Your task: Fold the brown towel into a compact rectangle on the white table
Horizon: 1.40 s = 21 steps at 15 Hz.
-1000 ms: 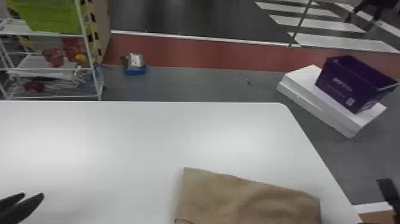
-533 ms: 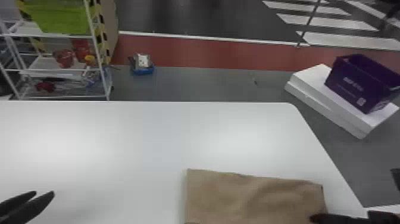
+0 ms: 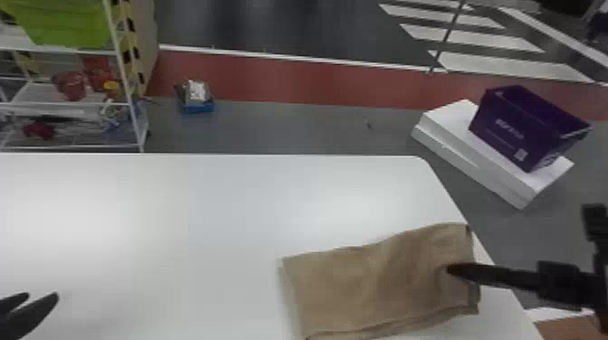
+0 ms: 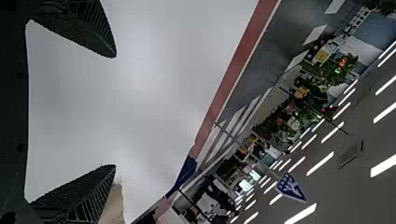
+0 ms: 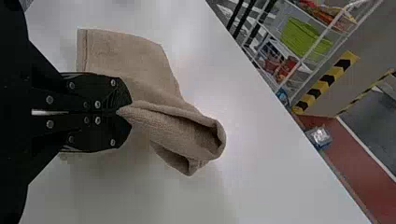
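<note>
The brown towel [image 3: 371, 285] lies folded near the right edge of the white table [image 3: 181, 217], its far right part bunched. At that right end my right gripper [image 3: 454, 270] is over the cloth. In the right wrist view the right gripper [image 5: 125, 112] is shut on a pinch of the towel [image 5: 135, 56], which bulges up into a loose fold beyond the fingertips. My left gripper [image 3: 43, 300] stands at the table's left front, away from the towel. From the left wrist view, the left gripper [image 4: 115, 112] is open with nothing between its fingers; a bit of towel [image 4: 113, 205] appears past one finger.
Beyond the table's right edge, a purple bin [image 3: 520, 126] rests on white boxes [image 3: 466, 149] on the floor. A white shelf rack [image 3: 126, 99] with a green bin [image 3: 63, 22] stands behind at the left, and a small blue box [image 3: 197, 101] lies on the floor.
My right gripper has come in from the right edge onto the towel and taken hold of it. The towel's right end has shifted away from the robot and wrinkled. The left arm has shifted little.
</note>
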### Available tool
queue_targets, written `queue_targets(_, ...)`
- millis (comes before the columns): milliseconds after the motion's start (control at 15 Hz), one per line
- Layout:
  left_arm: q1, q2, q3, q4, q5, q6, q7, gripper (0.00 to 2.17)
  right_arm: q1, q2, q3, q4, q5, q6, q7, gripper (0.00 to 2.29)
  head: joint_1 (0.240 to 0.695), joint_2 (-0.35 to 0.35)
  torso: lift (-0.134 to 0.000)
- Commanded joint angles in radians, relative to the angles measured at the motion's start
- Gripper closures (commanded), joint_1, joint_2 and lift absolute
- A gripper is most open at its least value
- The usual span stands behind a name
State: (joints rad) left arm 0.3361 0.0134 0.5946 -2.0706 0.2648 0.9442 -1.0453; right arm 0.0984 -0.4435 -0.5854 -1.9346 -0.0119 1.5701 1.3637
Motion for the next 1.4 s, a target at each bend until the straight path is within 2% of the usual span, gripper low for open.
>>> queue_targets(0, 0.001, 0.000, 0.002, 0.000, -0.001, 0.000, -0.005, 0.03, -0.109, 0.025, 0.122, -0.004, 0.046, 0.002, 0.003, 1.26, 0.695, -0.179, -0.124)
queue_targets(133, 0.008, 0.000, 0.013, 0.000, -0.001, 0.000, -0.010, 0.03, -0.184, 0.057, 0.246, 0.000, 0.090, 0.002, 0.003, 1.26, 0.695, -0.104, -0.124)
queue_targets(333, 0.011, -0.004, 0.031, 0.000, 0.002, 0.000, -0.018, 0.03, -0.203, 0.086, 0.444, -0.017, 0.164, 0.002, 0.003, 1.26, 0.695, -0.016, -0.124)
queue_targets(467, 0.012, -0.004, 0.037, 0.003, 0.002, 0.000, -0.018, 0.03, -0.190, 0.092, 0.536, -0.027, 0.198, 0.002, 0.003, 1.26, 0.695, 0.074, -0.124)
queue_targets(600, 0.011, -0.004, 0.036, 0.004, 0.002, -0.003, -0.018, 0.03, -0.189, 0.112, 0.604, -0.023, 0.247, 0.002, 0.003, 1.26, 0.695, 0.124, -0.124)
queue_targets(733, 0.009, -0.004, 0.031, 0.004, 0.002, -0.003, -0.018, 0.03, -0.192, 0.114, 0.659, -0.015, 0.259, 0.002, 0.003, 1.24, 0.695, 0.154, -0.124)
queue_targets(800, 0.009, -0.006, 0.031, 0.004, 0.002, -0.003, -0.018, 0.03, -0.187, 0.112, 0.674, -0.015, 0.265, 0.002, 0.003, 0.83, 0.695, 0.177, -0.124)
queue_targets(867, 0.011, -0.004, 0.033, 0.007, 0.002, -0.003, -0.018, 0.03, -0.184, 0.112, 0.682, -0.018, 0.267, 0.002, 0.003, 0.22, 0.695, 0.186, -0.124)
queue_targets(933, 0.011, -0.004, 0.034, 0.012, 0.002, -0.003, -0.018, 0.03, -0.178, 0.112, 0.682, -0.027, 0.263, 0.002, 0.003, 0.00, 0.695, 0.193, -0.124)
queue_targets(1133, 0.011, -0.006, 0.036, 0.012, 0.002, -0.003, -0.018, 0.03, -0.140, 0.111, 0.636, -0.104, 0.237, 0.002, 0.003, 0.03, 0.695, 0.210, -0.124)
queue_targets(1333, 0.009, -0.004, 0.034, 0.013, 0.002, -0.003, -0.016, 0.03, -0.089, 0.112, 0.536, -0.228, 0.147, 0.002, 0.003, 0.07, 0.695, 0.209, -0.124)
